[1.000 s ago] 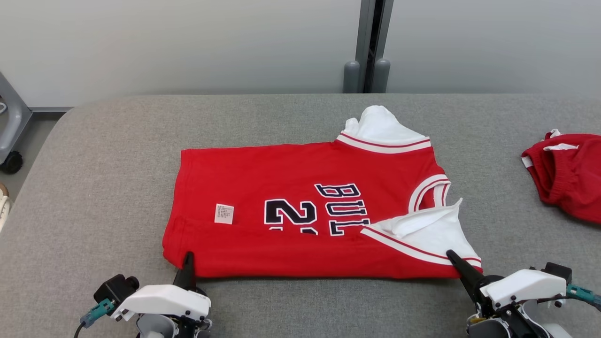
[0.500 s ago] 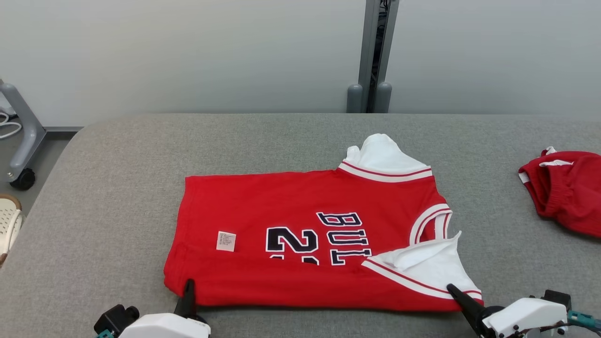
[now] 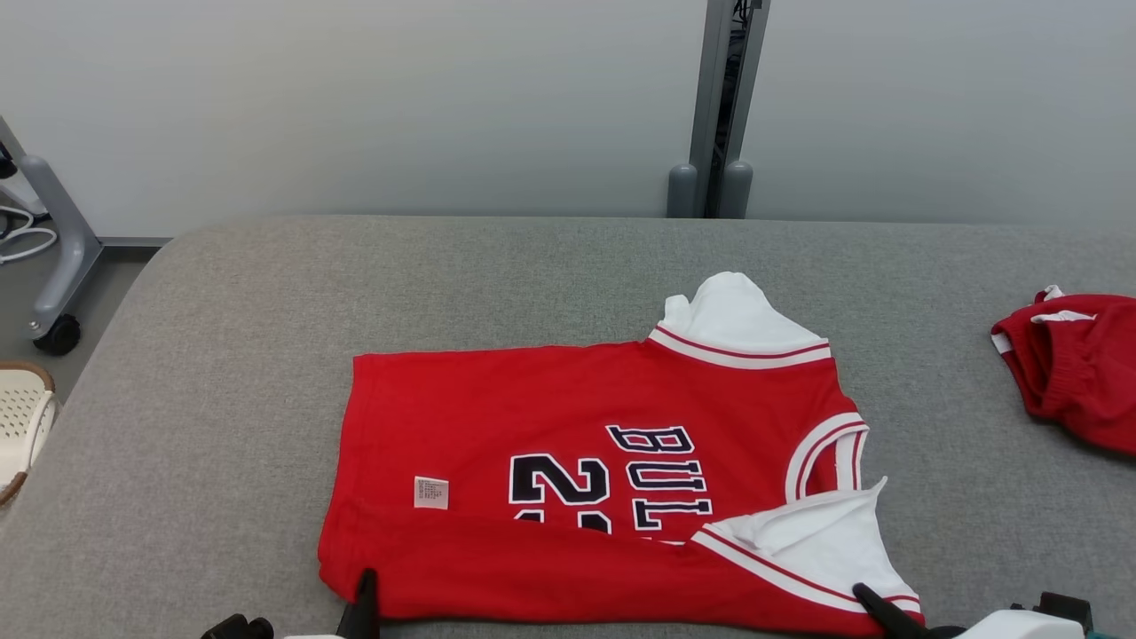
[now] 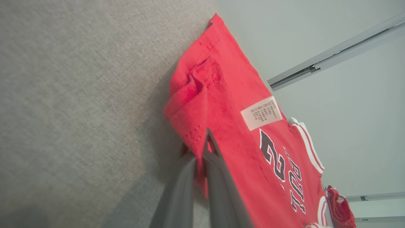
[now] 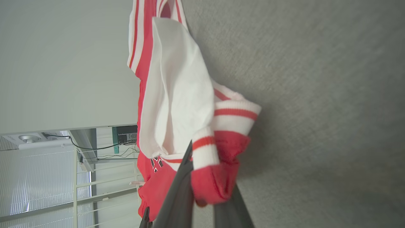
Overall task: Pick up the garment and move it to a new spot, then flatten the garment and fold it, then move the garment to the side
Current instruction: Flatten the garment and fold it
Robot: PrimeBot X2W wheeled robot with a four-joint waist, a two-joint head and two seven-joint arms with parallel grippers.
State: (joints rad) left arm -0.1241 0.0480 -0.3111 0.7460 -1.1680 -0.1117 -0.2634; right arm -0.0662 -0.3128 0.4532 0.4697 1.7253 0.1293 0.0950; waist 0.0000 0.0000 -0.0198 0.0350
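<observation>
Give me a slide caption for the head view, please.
Left gripper and right gripper pinch the near edge of a red jersey lying on a grey table.

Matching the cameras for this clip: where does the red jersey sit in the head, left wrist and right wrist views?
Head view: red jersey lies flat, lower centre, on the grey table.
Left wrist view: upper centre to lower right, hem pinched in the left gripper.
Right wrist view: down the centre, sleeve corner in the right gripper.
Shared landmark: the black lettering.
</observation>
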